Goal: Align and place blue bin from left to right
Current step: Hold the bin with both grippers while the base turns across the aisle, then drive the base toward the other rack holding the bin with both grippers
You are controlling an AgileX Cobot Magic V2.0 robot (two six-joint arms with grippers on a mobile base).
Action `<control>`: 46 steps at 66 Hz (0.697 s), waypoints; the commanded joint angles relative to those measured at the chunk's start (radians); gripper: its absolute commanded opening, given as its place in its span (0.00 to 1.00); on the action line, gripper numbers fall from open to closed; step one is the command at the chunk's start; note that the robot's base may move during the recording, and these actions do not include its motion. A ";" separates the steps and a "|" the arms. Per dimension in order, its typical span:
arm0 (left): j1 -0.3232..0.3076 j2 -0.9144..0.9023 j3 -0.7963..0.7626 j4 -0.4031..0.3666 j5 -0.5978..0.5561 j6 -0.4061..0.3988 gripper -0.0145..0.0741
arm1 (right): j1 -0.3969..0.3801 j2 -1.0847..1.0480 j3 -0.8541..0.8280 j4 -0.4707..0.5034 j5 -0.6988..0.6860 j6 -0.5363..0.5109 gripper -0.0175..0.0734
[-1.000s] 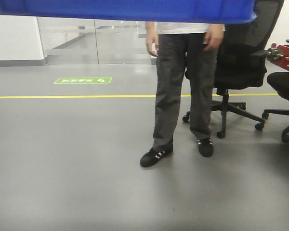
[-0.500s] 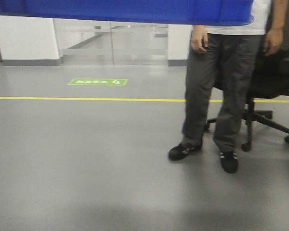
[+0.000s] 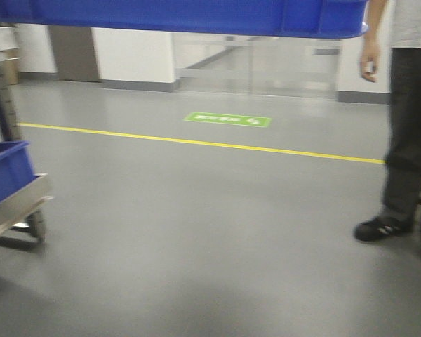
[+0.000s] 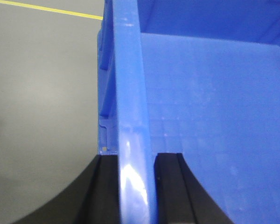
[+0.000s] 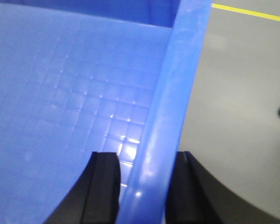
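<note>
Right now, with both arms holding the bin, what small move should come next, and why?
Probably turn the base slightly left, toward the cart. The left gripper and right gripper each clamp the rim of the blue bin, so it is secured; the cart sits far left, a person stands right.

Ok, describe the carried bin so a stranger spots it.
Above the grey floor, the bin spans the front view's top edge. Unlike the cart's bin at left, it hangs in air, rims gripped by the left pincer and right pincer.
</note>
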 commanded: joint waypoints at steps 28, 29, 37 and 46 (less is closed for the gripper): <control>-0.009 -0.032 -0.024 -0.073 -0.354 0.002 0.04 | -0.002 -0.003 -0.013 0.000 -0.092 0.018 0.12; -0.009 -0.032 -0.024 -0.073 -0.354 0.002 0.04 | -0.002 -0.003 -0.013 0.000 -0.092 0.018 0.12; -0.009 -0.032 -0.024 -0.073 -0.354 0.002 0.04 | -0.002 -0.003 -0.013 0.000 -0.092 0.018 0.12; -0.009 -0.032 -0.024 -0.073 -0.354 0.002 0.04 | -0.002 -0.003 -0.013 0.000 -0.092 0.018 0.12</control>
